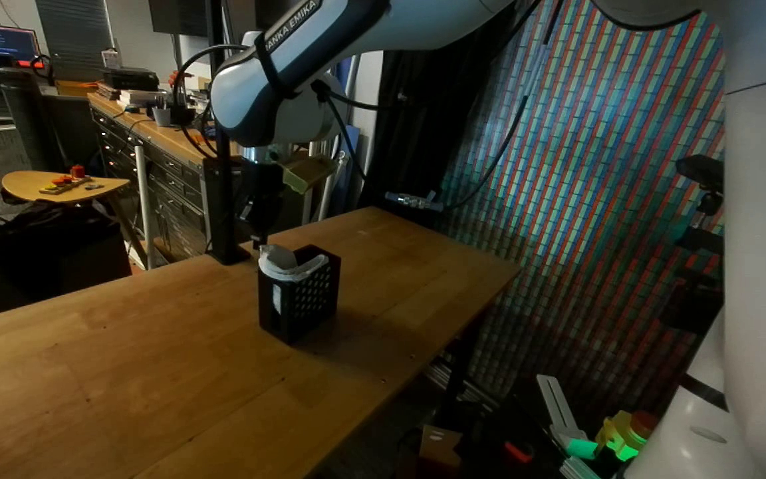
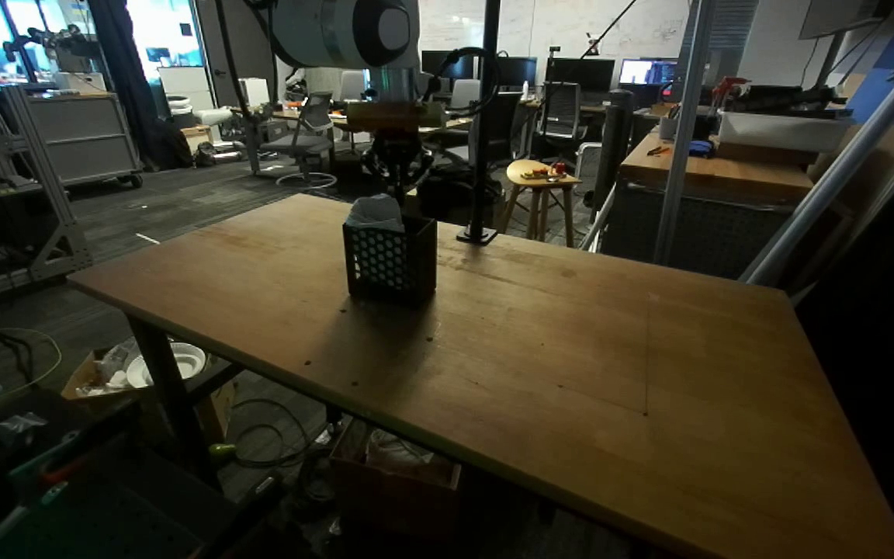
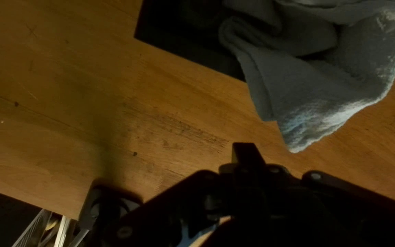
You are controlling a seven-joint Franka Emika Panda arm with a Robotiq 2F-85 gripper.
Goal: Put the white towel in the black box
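Observation:
The black box (image 1: 283, 316) stands upright on the table, with six-sided holes in its side; it also shows in an exterior view (image 2: 417, 260) and in the wrist view (image 3: 187, 48). The white towel (image 1: 282, 264) is bunched in the top of the box. Part of it bulges above the rim in an exterior view (image 2: 375, 211), and a corner hangs over the edge in the wrist view (image 3: 321, 79). My gripper (image 3: 246, 151) has its fingers together with nothing visible between them. In both exterior views it points down beside the box top (image 1: 260, 241) (image 2: 399, 186).
The wooden table (image 2: 571, 373) carries the box. A black post (image 2: 482, 155) rises from a base plate at the table edge, close to the gripper and box; its base also shows in the wrist view (image 3: 106, 206). A wooden stool (image 2: 542, 178) stands beyond the table.

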